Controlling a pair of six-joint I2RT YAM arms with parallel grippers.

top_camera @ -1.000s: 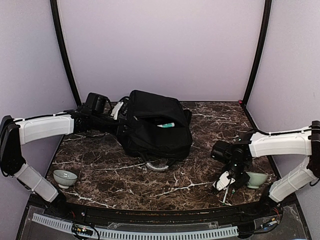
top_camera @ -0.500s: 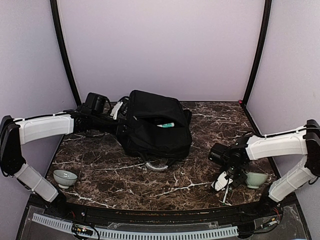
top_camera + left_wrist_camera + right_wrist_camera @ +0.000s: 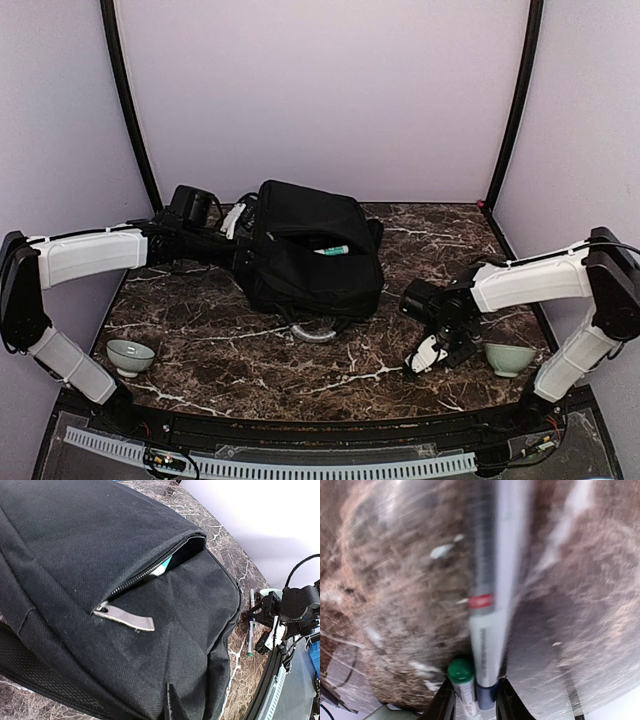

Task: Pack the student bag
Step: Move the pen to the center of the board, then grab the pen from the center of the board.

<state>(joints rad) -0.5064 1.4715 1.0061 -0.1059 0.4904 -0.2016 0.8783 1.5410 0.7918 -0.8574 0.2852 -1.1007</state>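
Observation:
The student bag [image 3: 315, 260] lies at the back middle of the marble table, a big black backpack with its front pocket [image 3: 172, 562] unzipped and a teal-tipped item [image 3: 333, 250] showing inside. My left gripper [image 3: 240, 247] is shut on the bag's fabric at its left side; the left wrist view shows a pinched fold [image 3: 170, 702] at the bottom edge. My right gripper [image 3: 425, 355] hovers low over the table to the right of the bag. Between its fingers [image 3: 444, 702] are two markers side by side: a green-capped marker [image 3: 461, 675] and a grey marker [image 3: 492, 605] with a red band.
A pale green bowl [image 3: 130, 353] sits at the front left and another bowl [image 3: 508, 357] at the front right, just beside my right arm. The bag's grey handle loop [image 3: 315, 333] lies on the table in front of it. Purple walls enclose the table.
My right gripper has closed in on the markers and moved left, away from the right bowl. The left arm and the bag have not moved.

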